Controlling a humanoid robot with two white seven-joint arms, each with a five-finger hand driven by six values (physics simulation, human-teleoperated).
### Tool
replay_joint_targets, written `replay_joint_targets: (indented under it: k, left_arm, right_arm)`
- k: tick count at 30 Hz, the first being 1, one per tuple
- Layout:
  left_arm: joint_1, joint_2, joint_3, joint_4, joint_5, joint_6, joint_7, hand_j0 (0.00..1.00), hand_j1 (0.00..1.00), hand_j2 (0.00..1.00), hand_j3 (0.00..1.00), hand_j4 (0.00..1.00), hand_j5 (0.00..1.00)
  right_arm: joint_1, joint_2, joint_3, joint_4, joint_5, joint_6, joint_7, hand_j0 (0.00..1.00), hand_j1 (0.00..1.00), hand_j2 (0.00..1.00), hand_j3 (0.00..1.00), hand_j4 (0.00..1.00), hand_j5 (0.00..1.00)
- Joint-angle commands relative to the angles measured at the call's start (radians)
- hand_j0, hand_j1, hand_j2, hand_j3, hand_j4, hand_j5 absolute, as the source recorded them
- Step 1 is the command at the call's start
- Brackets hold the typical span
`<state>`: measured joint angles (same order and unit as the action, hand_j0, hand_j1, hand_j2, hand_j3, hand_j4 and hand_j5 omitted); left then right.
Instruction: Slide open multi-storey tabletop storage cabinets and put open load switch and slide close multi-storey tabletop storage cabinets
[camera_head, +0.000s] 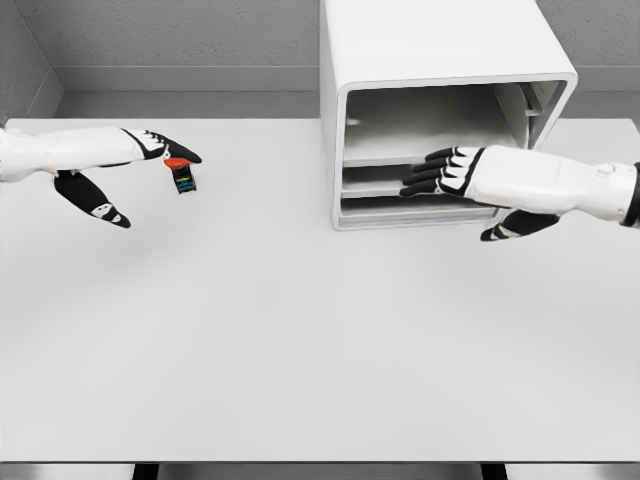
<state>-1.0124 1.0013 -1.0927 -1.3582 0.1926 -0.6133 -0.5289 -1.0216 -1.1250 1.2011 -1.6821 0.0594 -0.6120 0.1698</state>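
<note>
A small load switch (181, 177) with a red top and a dark body with coloured marks stands on the white table at the left. My left hand (140, 170) hovers just left of it, fingers spread, fingertips almost over its red top, holding nothing. The white multi-storey cabinet (440, 60) stands at the back right, its front showing open shelves. My right hand (445, 173) lies flat with fingers stretched against the middle level of the cabinet front, grasping nothing.
The white table (300, 340) stretches wide in front of both arms. A grey wall runs behind the table. The cabinet's right side panel (535, 105) stands close to my right forearm.
</note>
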Motion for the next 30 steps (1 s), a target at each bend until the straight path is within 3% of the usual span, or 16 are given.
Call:
replay_joint_targets:
  k: [1,7,13,19,25,27,30]
  left_arm:
    - [0.000,-0.030,0.000,0.011,0.004,0.002,0.000,1.00,1.00,1.00,1.00,1.00,1.00]
    - [-0.014,-0.133,0.002,0.137,-0.050,0.002,0.001,1.00,1.00,1.00,1.00,1.00,1.00]
    - [-0.023,-0.224,0.002,0.271,-0.133,0.002,0.003,1.00,1.00,1.00,1.00,1.00,1.00]
    - [-0.057,-0.293,0.002,0.364,-0.179,0.002,0.003,1.00,1.00,1.00,1.00,1.00,1.00]
    - [-0.057,-0.294,0.036,0.380,-0.182,0.002,-0.003,1.00,1.00,1.00,1.00,1.00,1.00]
    - [-0.057,-0.294,0.040,0.380,-0.182,0.002,-0.026,1.00,1.00,1.00,1.00,1.00,1.00]
    - [-0.048,-0.294,0.062,0.389,-0.188,0.002,-0.036,1.00,1.00,1.00,1.00,1.00,1.00]
  right_arm:
    - [0.002,-0.009,0.003,0.004,-0.010,0.001,-0.015,1.00,1.00,1.00,1.00,1.00,1.00]
    - [0.012,0.113,-0.006,0.024,-0.012,0.001,-0.018,1.00,1.00,1.00,1.00,1.00,1.00]
    - [0.015,0.169,-0.077,0.240,-0.041,0.001,-0.010,1.00,1.00,1.00,1.00,1.00,1.00]
    - [0.020,0.232,-0.080,0.341,-0.038,0.001,0.013,1.00,1.00,1.00,1.00,1.00,1.00]
    - [0.035,0.235,-0.090,0.355,-0.036,0.001,0.027,1.00,1.00,1.00,1.00,1.00,1.00]
    - [0.035,0.246,-0.095,0.404,-0.035,0.001,0.027,1.00,1.00,1.00,1.00,1.00,1.00]
    - [0.035,0.255,-0.092,0.415,-0.032,0.001,0.033,1.00,1.00,1.00,1.00,1.00,1.00]
